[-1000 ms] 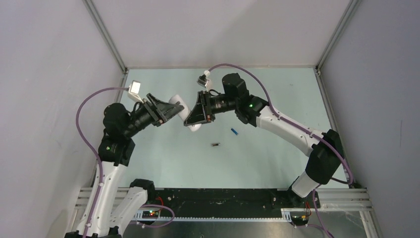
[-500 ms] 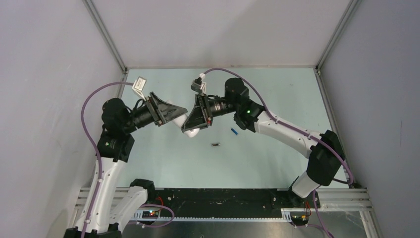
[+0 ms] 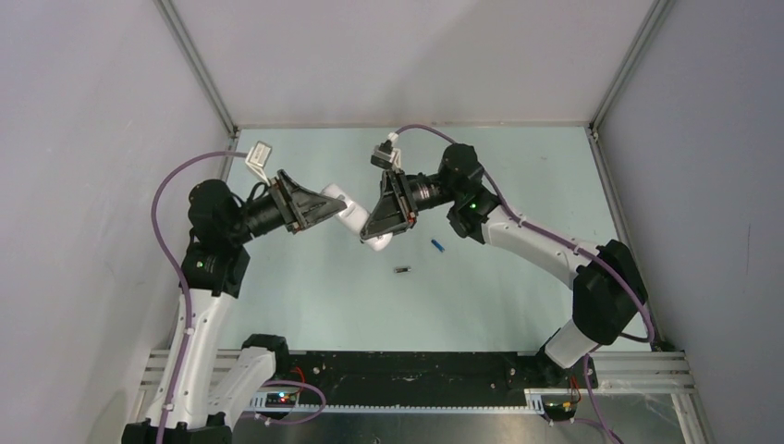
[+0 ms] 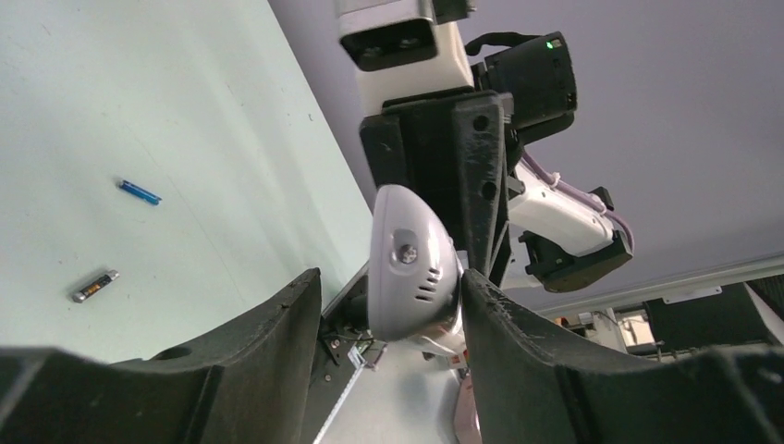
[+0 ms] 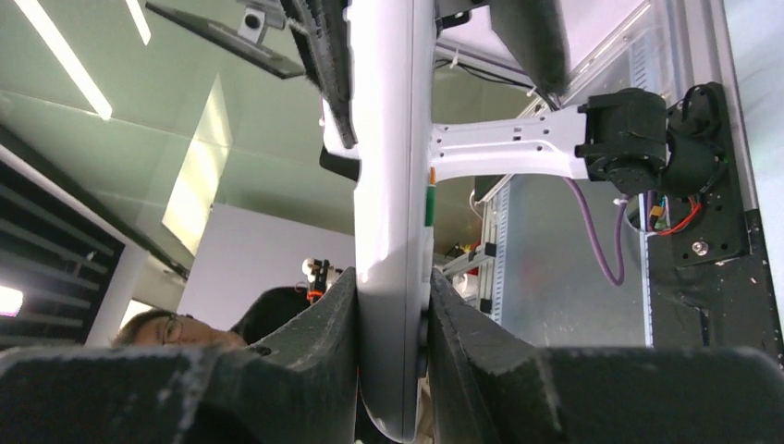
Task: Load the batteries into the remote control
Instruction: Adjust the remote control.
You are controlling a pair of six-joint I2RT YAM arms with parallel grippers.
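Note:
The white remote control (image 3: 354, 215) hangs in the air above the table's middle, between both grippers. My right gripper (image 3: 377, 231) is shut on its lower end; in the right wrist view both pads press the remote control (image 5: 393, 185) edge-on. My left gripper (image 3: 335, 204) straddles the upper end. In the left wrist view the rounded end of the remote control (image 4: 411, 268) touches the right finger (image 4: 518, 342), with a gap to the left finger. The blue battery (image 3: 437, 245) and the dark battery (image 3: 402, 270) lie on the table below, also visible as a blue battery (image 4: 139, 191) and a dark battery (image 4: 95, 286).
Grey enclosure walls with aluminium posts (image 3: 197, 69) stand on three sides. A black rail (image 3: 416, 370) with the arm bases runs along the near edge. Purple cables (image 3: 176, 180) loop off both wrists.
The right arm has carried the remote a little to the right and back. The left gripper has barely moved, and its jaws have narrowed around the remote's upper end.

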